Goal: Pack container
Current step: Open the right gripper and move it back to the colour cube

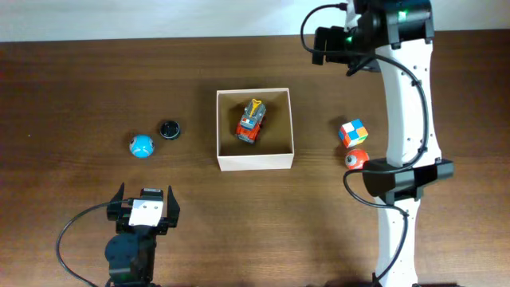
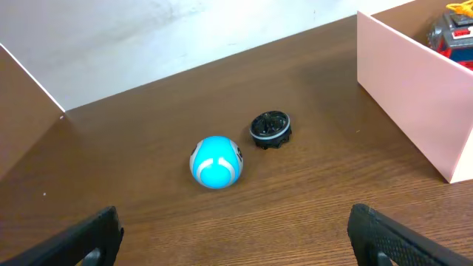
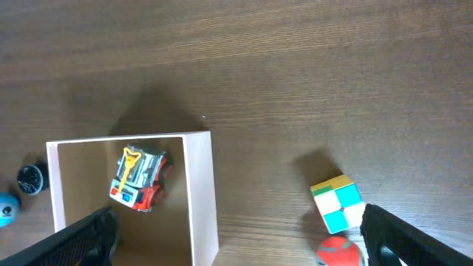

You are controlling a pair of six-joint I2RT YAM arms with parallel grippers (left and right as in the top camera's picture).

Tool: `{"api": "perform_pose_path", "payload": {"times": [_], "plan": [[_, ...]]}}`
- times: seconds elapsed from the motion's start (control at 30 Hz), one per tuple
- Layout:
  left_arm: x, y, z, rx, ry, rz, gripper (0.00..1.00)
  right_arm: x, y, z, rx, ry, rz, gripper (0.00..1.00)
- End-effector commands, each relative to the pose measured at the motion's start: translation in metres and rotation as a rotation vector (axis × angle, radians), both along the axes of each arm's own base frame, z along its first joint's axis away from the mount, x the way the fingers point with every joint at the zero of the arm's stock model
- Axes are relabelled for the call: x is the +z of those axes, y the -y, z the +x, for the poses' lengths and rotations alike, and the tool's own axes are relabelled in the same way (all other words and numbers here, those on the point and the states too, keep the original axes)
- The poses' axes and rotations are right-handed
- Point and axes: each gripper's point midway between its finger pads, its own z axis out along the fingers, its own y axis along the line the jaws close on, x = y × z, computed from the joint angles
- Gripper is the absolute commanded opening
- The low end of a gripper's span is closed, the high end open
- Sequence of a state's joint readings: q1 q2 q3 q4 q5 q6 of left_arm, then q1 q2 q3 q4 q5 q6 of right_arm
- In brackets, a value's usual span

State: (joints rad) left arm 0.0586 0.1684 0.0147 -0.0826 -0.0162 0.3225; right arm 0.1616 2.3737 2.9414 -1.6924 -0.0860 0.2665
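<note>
Sitting in container (image 1: 255, 162): toy truck (image 1: 251, 122) | truck markings illegible

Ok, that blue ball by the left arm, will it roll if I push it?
Probably yes: the blue ball looks fully round and sits free on the table, so a nudge likely sends it rolling. Its smooth-looking shell may also slip in a light pinch.
</note>
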Motion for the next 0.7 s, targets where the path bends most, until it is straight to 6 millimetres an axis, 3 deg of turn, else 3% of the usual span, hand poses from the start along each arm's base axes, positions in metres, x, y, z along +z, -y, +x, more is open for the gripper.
{"api": "perform_pose_path", "payload": {"times": [0.0, 0.17, 0.33, 0.47, 0.67], "plan": [[-0.002, -0.002, 0.0, 0.007, -0.003, 0.013, 0.99, 0.013, 0.028, -0.004, -0.024, 0.023, -0.025, 0.99], [-0.002, -0.002, 0.0, 0.007, -0.003, 0.013, 0.99, -0.014, 0.054, -0.007, -0.031, -0.072, -0.053, 0.99], [-0.002, -0.002, 0.0, 0.007, -0.003, 0.013, 0.99, -0.047, 0.08, -0.033, -0.055, -0.237, -0.092, 0.99], [-0.002, -0.002, 0.0, 0.007, -0.003, 0.013, 0.99, -0.052, 0.091, -0.056, -0.079, -0.304, -0.081, 0.99], [-0.002, -0.002, 0.0, 0.007, -0.003, 0.013, 0.99, -0.058, 0.09, -0.099, -0.044, -0.399, -0.089, 0.99]]}}
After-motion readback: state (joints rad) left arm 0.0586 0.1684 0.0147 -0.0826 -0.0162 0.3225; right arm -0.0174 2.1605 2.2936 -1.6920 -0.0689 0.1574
